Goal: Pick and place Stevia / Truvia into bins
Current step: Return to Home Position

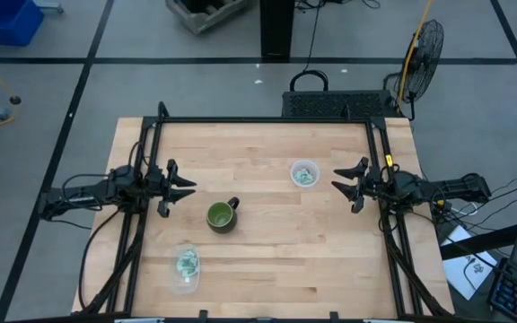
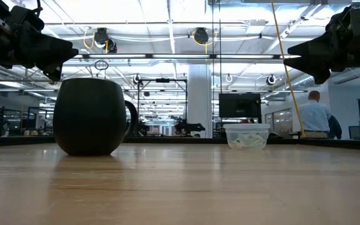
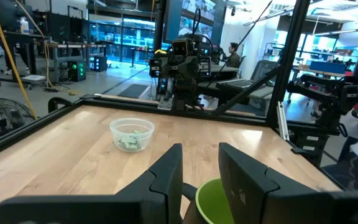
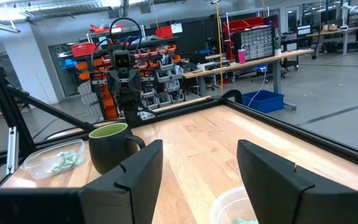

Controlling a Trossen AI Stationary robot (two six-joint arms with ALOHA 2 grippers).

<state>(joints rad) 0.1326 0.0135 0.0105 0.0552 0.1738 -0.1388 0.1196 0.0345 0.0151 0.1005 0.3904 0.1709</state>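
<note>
**woodtop_q:** ok so where are the two arms parked, and are they carrying anything?

**servo_dan:** Nope, nothing in either one. From above, the left gripper hangs over the left side of the table pointing inward. The right gripper mirrors it on the right side. In the low view both sit well clear of the wood, up in the top corners. On the left arm's own camera its fingers are parted by a modest gap with only air in it. The right one's fingers are spread noticeably wider, and there's only air between those too.

**woodtop_q:** and the Stevia packets?

**servo_dan:** Every one I can make out is in a container. There's a little pale green pile of Stevia packets in the round tub, which stands near the right gripper, just inward of its tips. More packets lie in the second tub, down by the front left of the table and well apart from the first. I can't count them in either tub, they're too small.

**woodtop_q:** what about the mug?

**servo_dan:** The dark green mug stands upright roughly between the two tubs, touching neither. It's a bit closer to the left gripper, with its handle pointing toward the right side.
</note>
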